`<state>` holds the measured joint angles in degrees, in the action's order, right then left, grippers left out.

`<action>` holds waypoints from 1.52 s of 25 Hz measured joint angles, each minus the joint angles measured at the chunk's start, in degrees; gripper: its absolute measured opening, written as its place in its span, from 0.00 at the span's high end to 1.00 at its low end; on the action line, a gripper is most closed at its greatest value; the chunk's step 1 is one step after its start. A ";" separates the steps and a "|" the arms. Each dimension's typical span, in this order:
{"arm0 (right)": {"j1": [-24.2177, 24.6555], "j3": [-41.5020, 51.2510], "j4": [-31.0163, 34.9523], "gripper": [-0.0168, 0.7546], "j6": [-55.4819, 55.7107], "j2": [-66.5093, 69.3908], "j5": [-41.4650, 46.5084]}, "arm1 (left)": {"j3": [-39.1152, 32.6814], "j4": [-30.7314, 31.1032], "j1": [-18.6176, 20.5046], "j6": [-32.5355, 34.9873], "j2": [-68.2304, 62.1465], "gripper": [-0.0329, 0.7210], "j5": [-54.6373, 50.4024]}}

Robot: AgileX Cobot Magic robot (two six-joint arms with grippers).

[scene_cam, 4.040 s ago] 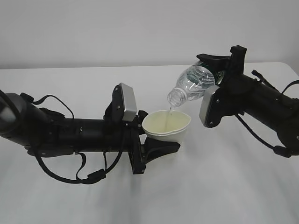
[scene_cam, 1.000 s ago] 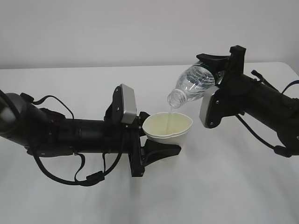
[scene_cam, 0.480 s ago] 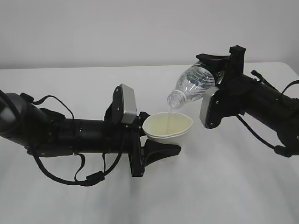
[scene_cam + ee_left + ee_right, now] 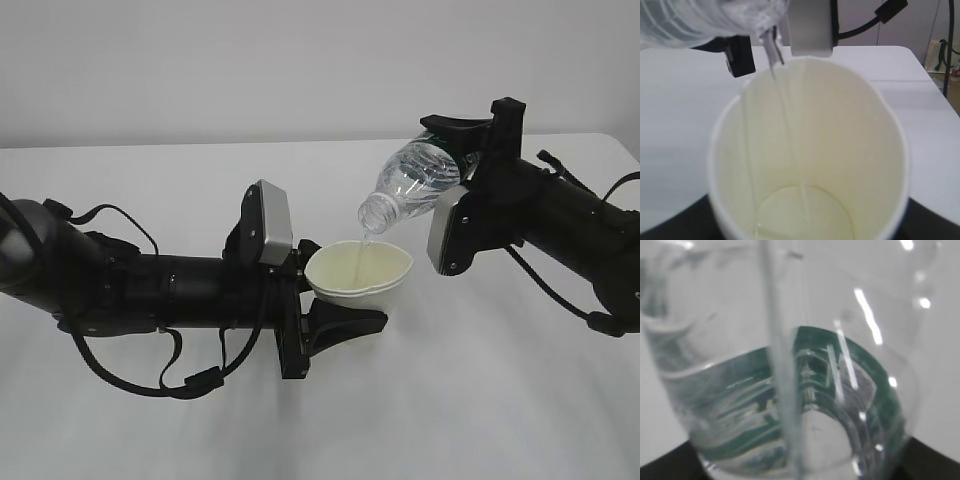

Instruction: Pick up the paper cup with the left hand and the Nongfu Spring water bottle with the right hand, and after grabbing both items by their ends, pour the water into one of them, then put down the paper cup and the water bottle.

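Above a white table (image 4: 480,400), well clear of its far edge at 12 o'clock and with bare surface at 6 o'clock and between the two arms. Left gripper (image 4: 335,305) partly spread and clamped round the side of the paper cup (image 4: 358,272), cup held off the table, mouth tipped toward 11 o'clock. Right gripper (image 4: 455,150) likewise partly spread, closed on the bottom end of the Nongfu Spring water bottle (image 4: 415,180), bottle slanted neck-down toward 7 o'clock, its open mouth just above the cup's far rim and not touching it. Thin stream of the water (image 4: 366,240) falling from neck to cup. Right edge of the table visible at 3 o'clock behind the right arm, close to that arm's cables. From the left wrist camera: straight down into the cup (image 4: 810,160), cream inner wall, a shallow pool at the bottom, the stream (image 4: 785,130) running down the wall from 11 o'clock, bottle neck (image 4: 767,30) overhead; gripper itself barely seen, only dark shapes at the lower corners. From the right wrist camera: little but the bottle (image 4: 790,365) filling the frame, green label band (image 4: 850,390) seen through the clear wall, water (image 4: 715,390) seemingly lying in the lower side, though blurred; nothing of the cup.
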<state>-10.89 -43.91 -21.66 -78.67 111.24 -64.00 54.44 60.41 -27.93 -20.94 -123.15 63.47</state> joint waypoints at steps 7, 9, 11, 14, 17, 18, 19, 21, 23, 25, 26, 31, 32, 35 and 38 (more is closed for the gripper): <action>0.00 0.00 0.00 0.40 0.00 0.00 0.00 | 0.00 0.00 0.00 0.00 0.00 0.41 0.00; 0.00 0.00 0.00 0.40 0.00 0.00 0.00 | 0.00 0.00 0.00 0.00 0.00 0.41 0.00; 0.00 0.00 0.00 0.40 0.00 0.00 0.00 | 0.00 0.00 0.00 0.00 0.00 0.41 0.00; 0.00 0.00 0.00 0.40 0.00 0.00 0.00 | 0.00 0.00 0.00 0.00 0.00 0.41 0.00; 0.00 0.00 0.00 0.40 -0.03 0.00 0.00 | 0.00 0.00 0.00 0.00 0.00 0.41 0.00; 0.00 0.00 0.00 0.40 -0.03 0.00 0.00 | 0.00 0.00 0.00 0.00 0.00 0.41 0.00; 0.00 0.00 0.00 0.40 -0.03 0.00 0.00 | 0.00 0.00 0.00 0.00 0.00 0.41 0.00; 0.00 0.00 0.00 0.40 -0.03 0.00 0.00 | 0.00 0.00 0.00 0.00 0.00 0.41 0.00; 0.00 0.00 0.00 0.40 -0.03 0.00 0.00 | 0.00 0.00 0.00 0.00 0.00 0.41 0.00; 0.00 0.00 0.00 0.40 -0.12 0.00 0.00 | 0.00 0.00 0.00 0.00 0.00 0.41 0.00; 0.00 0.00 0.00 0.40 -0.12 0.00 0.00 | 0.00 0.00 0.00 0.00 0.00 0.41 0.00; 0.00 0.00 0.00 0.40 -0.12 0.00 0.00 | 0.00 0.00 0.00 0.00 0.00 0.41 0.00; 0.00 0.00 0.00 0.40 -0.12 0.00 0.00 | 0.00 0.00 0.00 0.00 0.00 0.41 0.00; 0.00 0.00 0.00 0.40 -0.12 0.00 0.00 | 0.00 0.00 0.00 0.00 0.00 0.41 0.00; 0.00 0.00 0.00 0.40 -0.12 0.00 0.00 | 0.00 0.00 0.00 0.00 0.00 0.41 0.00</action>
<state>-10.89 -43.91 -21.66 -78.80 111.24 -64.00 54.44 60.41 -27.93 -20.94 -123.15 63.47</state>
